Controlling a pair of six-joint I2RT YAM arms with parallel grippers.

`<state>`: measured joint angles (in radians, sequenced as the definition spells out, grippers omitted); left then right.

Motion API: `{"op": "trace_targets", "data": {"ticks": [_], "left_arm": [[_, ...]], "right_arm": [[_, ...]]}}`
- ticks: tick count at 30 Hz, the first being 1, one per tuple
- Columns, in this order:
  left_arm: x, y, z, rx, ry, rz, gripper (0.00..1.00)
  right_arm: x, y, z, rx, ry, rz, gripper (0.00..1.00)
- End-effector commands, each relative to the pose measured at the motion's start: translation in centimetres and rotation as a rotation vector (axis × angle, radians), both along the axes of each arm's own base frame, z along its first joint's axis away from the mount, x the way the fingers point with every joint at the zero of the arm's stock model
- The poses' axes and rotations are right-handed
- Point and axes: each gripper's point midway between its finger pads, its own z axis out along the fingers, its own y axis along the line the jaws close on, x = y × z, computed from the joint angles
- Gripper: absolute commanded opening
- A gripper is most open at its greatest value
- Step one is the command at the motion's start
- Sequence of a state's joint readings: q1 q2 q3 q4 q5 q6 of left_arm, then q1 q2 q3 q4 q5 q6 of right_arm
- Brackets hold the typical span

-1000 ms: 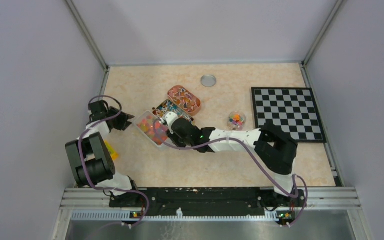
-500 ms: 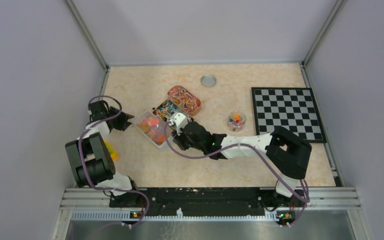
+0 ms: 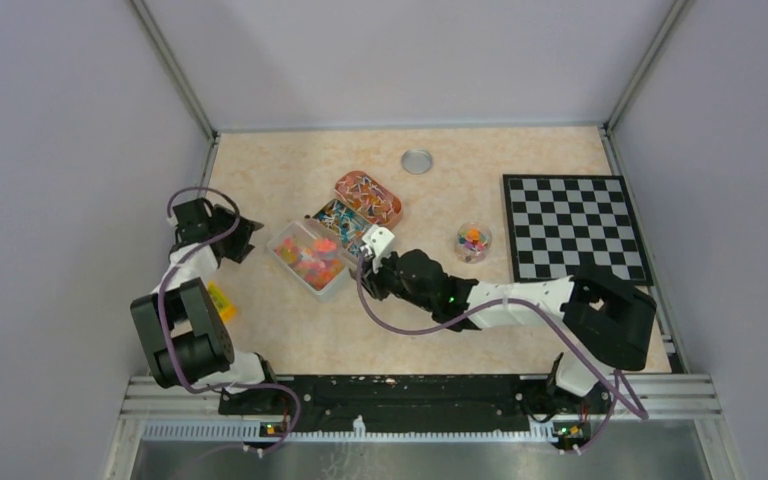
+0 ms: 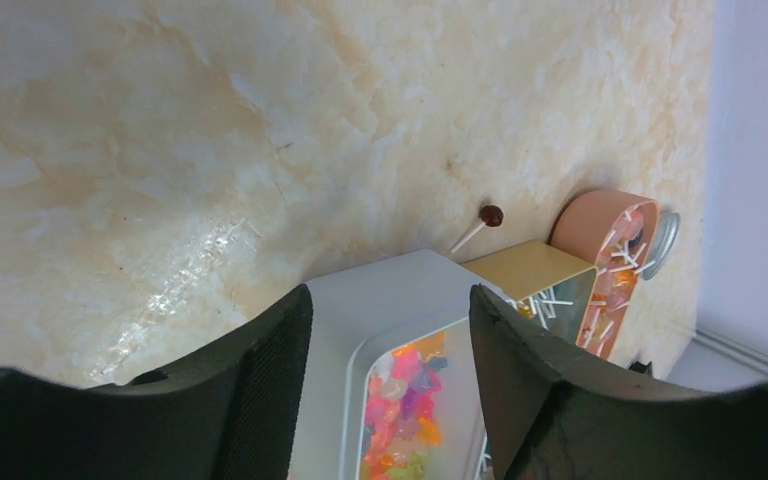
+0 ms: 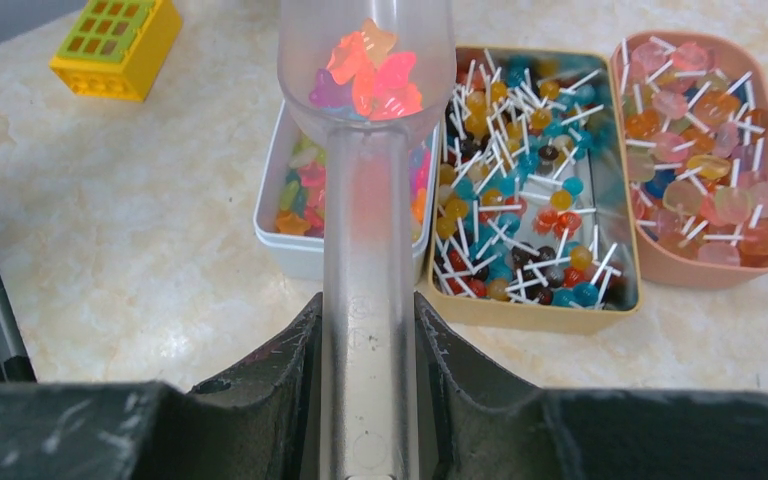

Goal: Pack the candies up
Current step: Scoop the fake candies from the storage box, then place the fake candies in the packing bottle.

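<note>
The candies (image 3: 312,258) are small translucent sweets in pink, orange and yellow, filling a white tray (image 3: 332,285) left of centre. My right gripper (image 3: 385,262) is shut on the handle of a clear scoop (image 5: 365,200). The scoop's bowl carries a few pink and orange candies (image 5: 365,70) above the tray's (image 5: 295,255) right edge. My left gripper (image 3: 243,238) stands open just left of the tray. In the left wrist view a tray corner (image 4: 360,310) lies between its fingers (image 4: 275,360), reaching behind both fingertips.
A tan tin of lollipops (image 3: 345,222) and a pink oval tin (image 3: 368,197) stand against the tray's far side. A small clear cup of sweets (image 3: 473,241), a round metal lid (image 3: 417,161), a chessboard (image 3: 575,228) and a yellow block (image 3: 222,300) are also on the table. A loose lollipop (image 4: 490,215) lies behind the tray.
My right gripper has risen with the scoop, out of the tray, carrying candies. My left gripper has opened.
</note>
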<state>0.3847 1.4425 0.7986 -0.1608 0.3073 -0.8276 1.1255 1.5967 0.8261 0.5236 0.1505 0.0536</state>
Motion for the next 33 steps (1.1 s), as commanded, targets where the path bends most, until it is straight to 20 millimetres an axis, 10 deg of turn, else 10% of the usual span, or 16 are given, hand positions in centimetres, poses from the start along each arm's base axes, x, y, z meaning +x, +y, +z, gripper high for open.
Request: {"op": "trace_targets", "data": {"ticks": [1,3,13,21,33], "left_arm": [[0.8,0.9,3.0,0.071,-0.062,-0.004,0.81],[0.8,1.0,3.6,0.085,-0.07,-0.007,0.98],[1.2,-1.1,8.9,0.206,-0.177,-0.125,0.99],[1.9,-8.1,14.4,0.252,-0.397,-0.389,0.99],[-1.1,-16.7,15.1,0.218,-0.466,-0.693,0.99]], "right_arm": [[0.4,-0.2,5.9,0.132,-0.084,-0.042,0.0],[0.7,-1.0,6.5,0.132,-0.09,-0.077,0.0],[1.9,-8.0,7.3,0.033,-0.045,-0.347,0.0],[0.9,-15.6,5.4,-0.092,0.107,-0.554,0.0],[-1.3,-23.7,5.1,-0.2,0.289,-0.793,0.0]]}}
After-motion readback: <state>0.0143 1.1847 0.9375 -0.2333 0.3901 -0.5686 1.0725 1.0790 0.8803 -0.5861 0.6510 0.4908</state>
